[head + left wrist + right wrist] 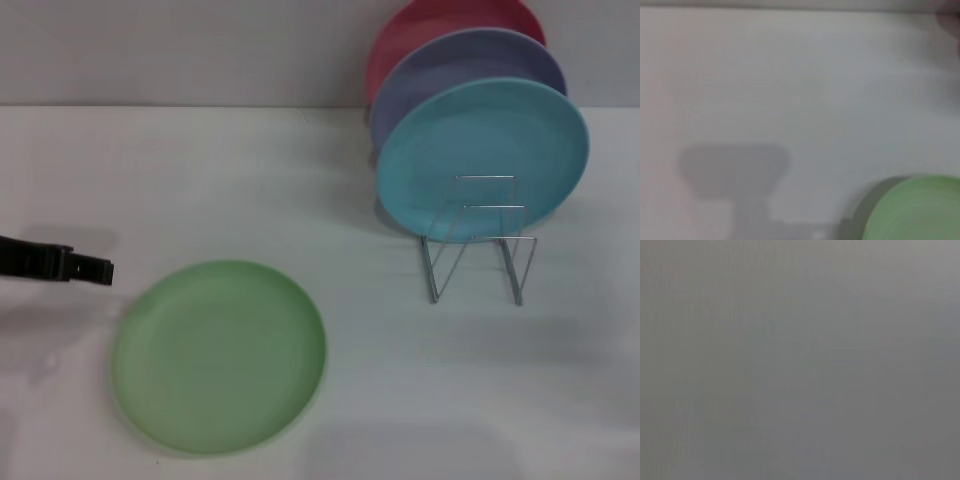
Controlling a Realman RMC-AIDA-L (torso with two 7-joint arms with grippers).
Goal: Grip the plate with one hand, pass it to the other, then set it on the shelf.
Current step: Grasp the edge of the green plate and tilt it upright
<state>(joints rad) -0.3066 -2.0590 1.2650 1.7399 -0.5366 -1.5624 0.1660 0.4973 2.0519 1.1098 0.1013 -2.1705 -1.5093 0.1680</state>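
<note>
The light green plate [220, 355] lies flat on the white table, front left. Part of its rim also shows in the left wrist view [917, 210]. My left gripper [95, 269] reaches in from the left edge, just left of and slightly behind the plate, apart from it. The silver wire shelf [478, 250] stands at the right, with its front slots bare. My right gripper is out of view; the right wrist view shows only a plain grey surface.
A turquoise-blue plate [485, 160], a lavender plate [470, 65] and a pink-red plate [440, 25] stand upright in the rack's rear slots. The white table [300, 180] ends at a pale wall behind.
</note>
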